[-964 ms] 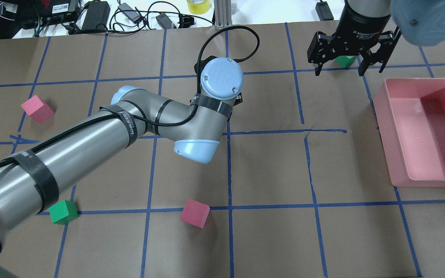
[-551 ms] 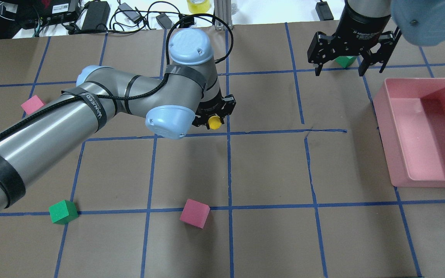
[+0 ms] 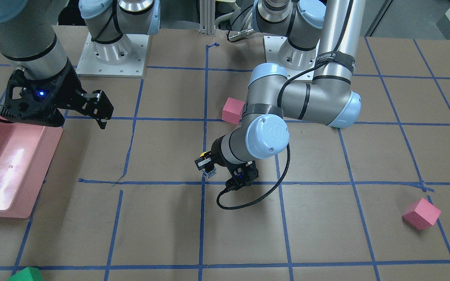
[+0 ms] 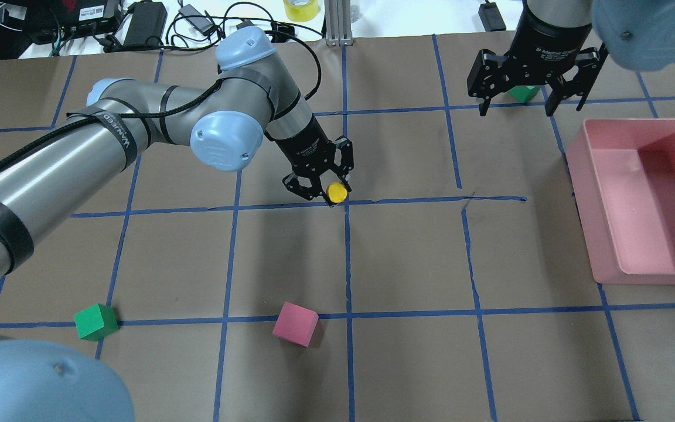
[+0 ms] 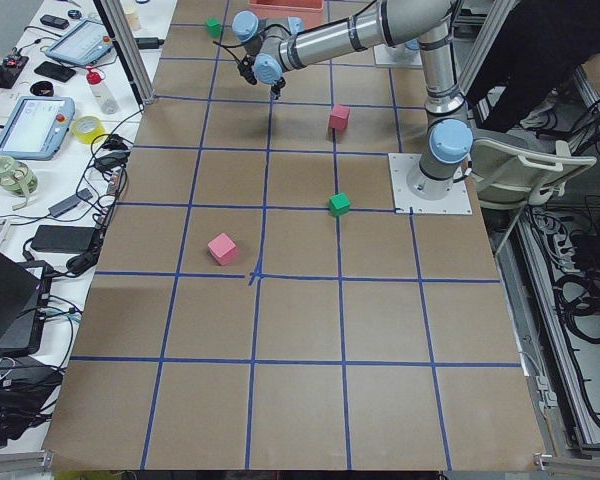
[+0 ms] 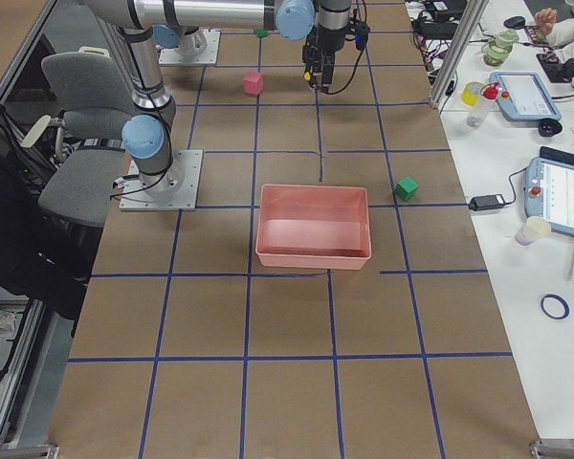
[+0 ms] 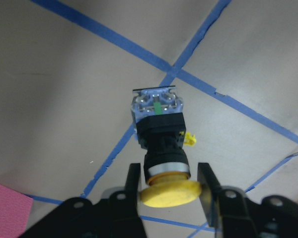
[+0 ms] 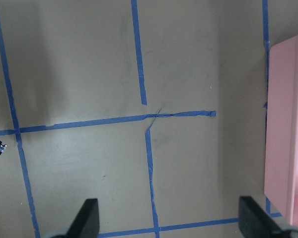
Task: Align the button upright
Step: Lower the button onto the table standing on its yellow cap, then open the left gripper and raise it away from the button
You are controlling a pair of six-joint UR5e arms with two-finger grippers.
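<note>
The button has a yellow mushroom cap, a black collar and a grey-black base. My left gripper is shut on its yellow cap, with the base pointing away from the wrist camera toward the table. In the overhead view the left gripper is tilted and holds the button over a blue tape crossing near the table's middle. The button also shows in the front view under the left gripper. Its base hangs clear of the table. My right gripper is open and empty at the far right.
A pink bin stands at the right. A green cube lies behind the right gripper. A pink cube and a green cube lie near the front. Another pink cube lies at the left.
My left arm's wrist has swung back and tilted. The gripper and the yellow cap, hidden under the wrist a second ago, now show and sit slightly further right. The right arm has not moved.
</note>
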